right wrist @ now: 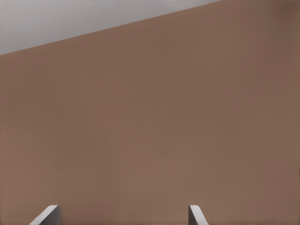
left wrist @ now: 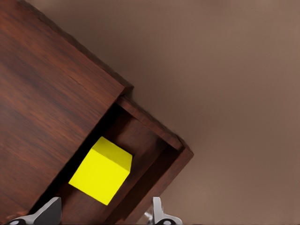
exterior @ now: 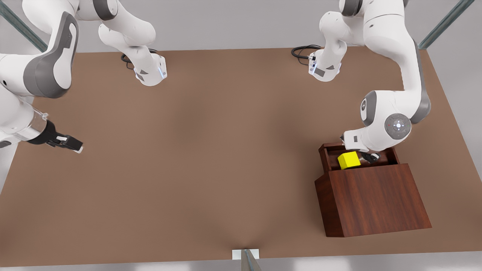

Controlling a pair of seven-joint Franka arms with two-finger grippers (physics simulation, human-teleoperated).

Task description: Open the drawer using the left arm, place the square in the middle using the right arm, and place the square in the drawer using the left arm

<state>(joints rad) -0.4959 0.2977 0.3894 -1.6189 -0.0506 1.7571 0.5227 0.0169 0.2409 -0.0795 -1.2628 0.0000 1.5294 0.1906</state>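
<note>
Small yellow cube (exterior: pixel 349 160) resting inside pulled-out reddish-brown wooden drawer (exterior: pixel 327 152), beside the box. Left gripper (left wrist: pixel 105 213) above drawer, spread wide, cube apparently released. Right gripper (right wrist: pixel 123 215) waiting well away, fingers apart, empty.

Yellow square (exterior: pixel 349 160) lying inside pulled-out reddish-brown wooden drawer (exterior: pixel 327 151), bare tabletop middle (exterior: pixel 211 150)

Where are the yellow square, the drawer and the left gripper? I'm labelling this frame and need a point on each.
Yellow square (exterior: pixel 349 160): front view, its top face.
Drawer (left wrist: pixel 157 129): left wrist view, its side wall.
Left gripper (left wrist: pixel 105 216): left wrist view, midway between its fingertips, above the drawer.
</note>
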